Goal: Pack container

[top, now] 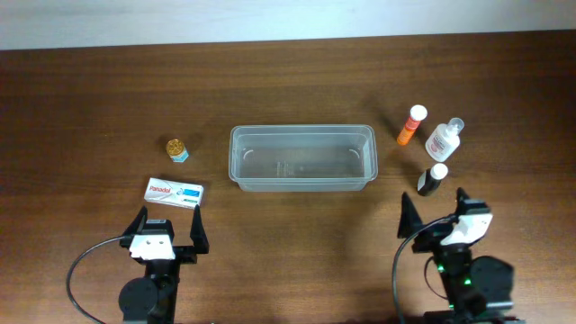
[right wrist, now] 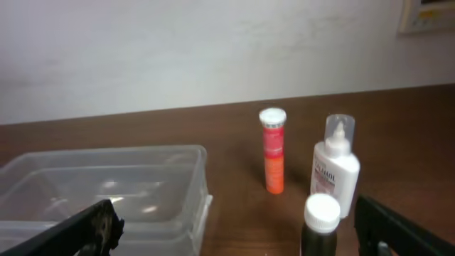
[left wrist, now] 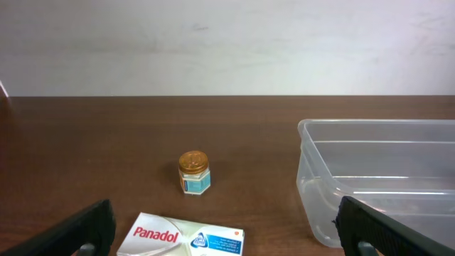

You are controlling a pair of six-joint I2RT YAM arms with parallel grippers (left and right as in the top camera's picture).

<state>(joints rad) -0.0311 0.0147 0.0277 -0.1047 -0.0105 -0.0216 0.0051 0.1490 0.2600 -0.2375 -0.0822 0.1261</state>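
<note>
Left gripper (top: 167,225): jaws wide apart, holding nothing; the box (top: 175,191) lies just ahead of it.
Right gripper (top: 433,211): spread wide too, empty; the dark bottle (top: 432,179) stands just ahead.
Container (top: 301,186): ahead, between both grippers. It looks empty, so packing seems not started.
Other items: jar (top: 176,148) beyond the box; tube (top: 412,124) and white bottle (top: 444,139) beyond the dark bottle.
Why so: items sit on both sides, probably so each arm takes its near ones.

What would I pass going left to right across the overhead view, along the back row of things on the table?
First the small gold-lidded jar → clear container → orange tube → white bottle.
</note>
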